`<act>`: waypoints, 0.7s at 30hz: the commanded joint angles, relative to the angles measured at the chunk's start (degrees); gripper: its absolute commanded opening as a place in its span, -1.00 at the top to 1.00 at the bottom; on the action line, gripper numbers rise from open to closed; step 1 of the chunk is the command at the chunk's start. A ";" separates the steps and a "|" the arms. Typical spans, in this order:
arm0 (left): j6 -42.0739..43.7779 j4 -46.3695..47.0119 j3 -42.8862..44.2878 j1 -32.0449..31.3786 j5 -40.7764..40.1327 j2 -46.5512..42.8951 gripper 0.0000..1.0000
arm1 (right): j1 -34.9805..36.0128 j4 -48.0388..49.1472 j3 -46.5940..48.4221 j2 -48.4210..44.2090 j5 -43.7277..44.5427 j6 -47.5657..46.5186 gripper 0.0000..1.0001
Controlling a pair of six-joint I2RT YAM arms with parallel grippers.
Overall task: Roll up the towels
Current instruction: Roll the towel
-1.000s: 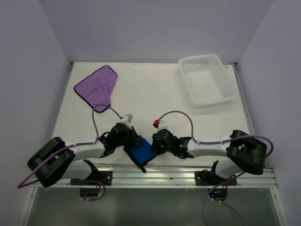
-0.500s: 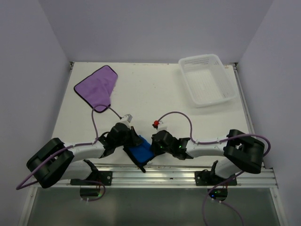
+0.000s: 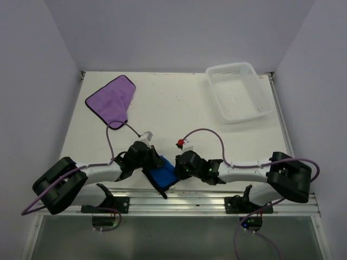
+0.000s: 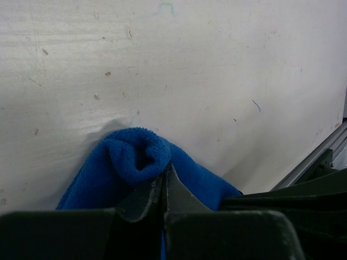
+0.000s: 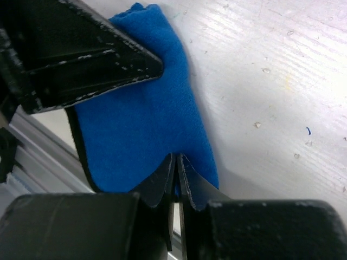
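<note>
- Blue soft cloth square towel [image 3: 162, 176]: folded into a strip at the near edge of the white surface [image 3: 179, 108], between both arms.
- Left fingers [image 4: 143, 197]: pressed together, pinching a puckered fold at one end.
- Right fingers [image 5: 157, 184]: just opening at the opposite end.
- Long axis: runs from one pair to the other; both arms look equally near.
- Purple hemmed cloth square [image 3: 111, 99]: flat, far left, well apart, unrolled.

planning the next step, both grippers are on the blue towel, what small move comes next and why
Probably draw the right gripper back from the towel while the left stays, to start the roll. The left gripper is shut and the right gripper just opening on the blue towel, which bulges into a curl at the left one.
</note>
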 commanded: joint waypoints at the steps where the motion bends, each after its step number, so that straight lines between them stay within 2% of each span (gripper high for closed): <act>1: 0.54 -1.41 -1.41 0.47 -2.16 1.28 1.00 | 0.76 -2.07 -0.97 -5.69 1.63 0.10 0.74; 3: 0.02 -0.35 -2.03 0.38 -2.33 1.46 1.00 | 0.85 -3.38 -1.33 -9.73 3.03 0.71 0.57; 5: -0.25 0.26 -2.73 0.38 -2.33 1.81 1.00 | 0.76 -3.74 -1.41 -11.85 3.04 1.15 0.51; 12: -0.51 1.50 -3.00 0.47 -1.54 3.57 1.00 | -0.29 -8.40 -2.11 -13.79 5.32 6.84 0.43; 16: -0.42 1.41 -3.09 0.38 -1.45 3.22 1.00 | -3.62 -5.33 -9.38 -15.80 3.57 13.45 0.39; 17: -0.34 1.41 -3.09 0.47 -1.54 3.13 1.00 | -4.51 -2.02 -10.72 -16.25 2.61 14.68 0.32; 21: -0.34 1.15 -3.17 0.38 -1.63 2.51 1.00 | -7.24 3.11 -14.94 -16.52 -1.97 18.55 0.28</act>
